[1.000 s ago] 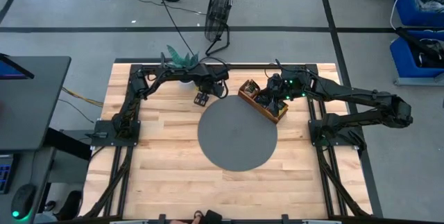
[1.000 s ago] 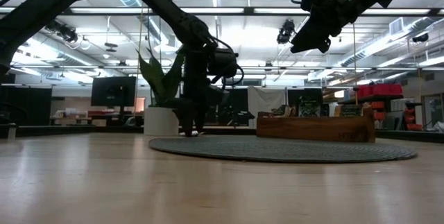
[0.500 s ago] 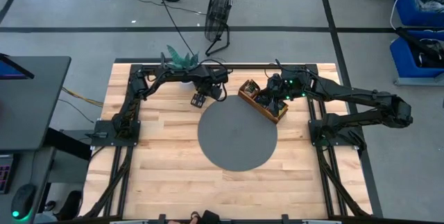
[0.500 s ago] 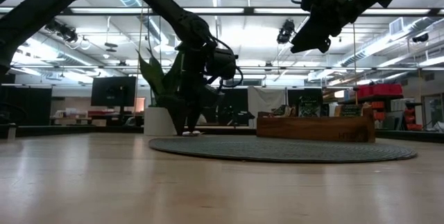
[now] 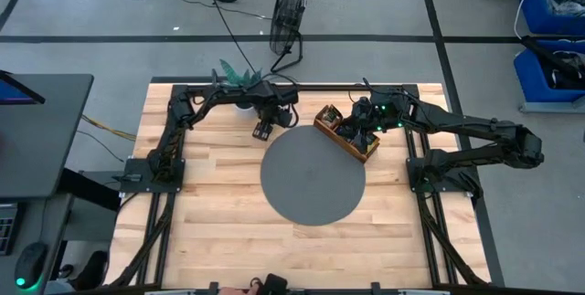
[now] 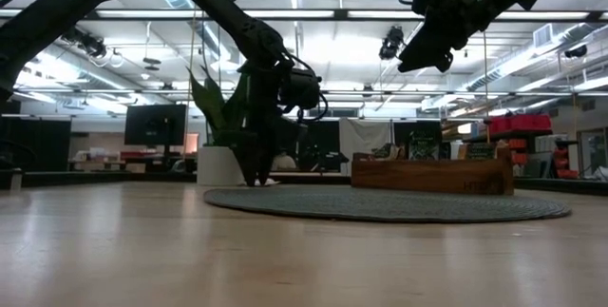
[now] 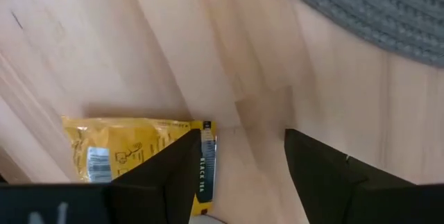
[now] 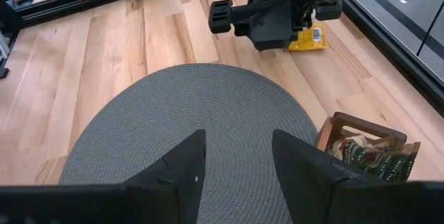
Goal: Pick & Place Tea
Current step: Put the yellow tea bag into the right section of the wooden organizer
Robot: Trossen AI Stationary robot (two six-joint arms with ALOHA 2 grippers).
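My left tool (image 7: 239,172) sits low on the counter (image 7: 104,44), fingers apart beside a yellow tea packet (image 7: 135,148); right tool (image 8: 236,165) hangs part-open, holding nothing.

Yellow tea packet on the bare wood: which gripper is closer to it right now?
Left. The left gripper is right over the yellow tea packet, one finger overlapping it. The right gripper hangs across the grey mat, by the wooden tray.

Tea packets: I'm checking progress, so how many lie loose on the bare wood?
1: a yellow packet by the mat, under the left end effector. Others fill the tray; more may be hidden.
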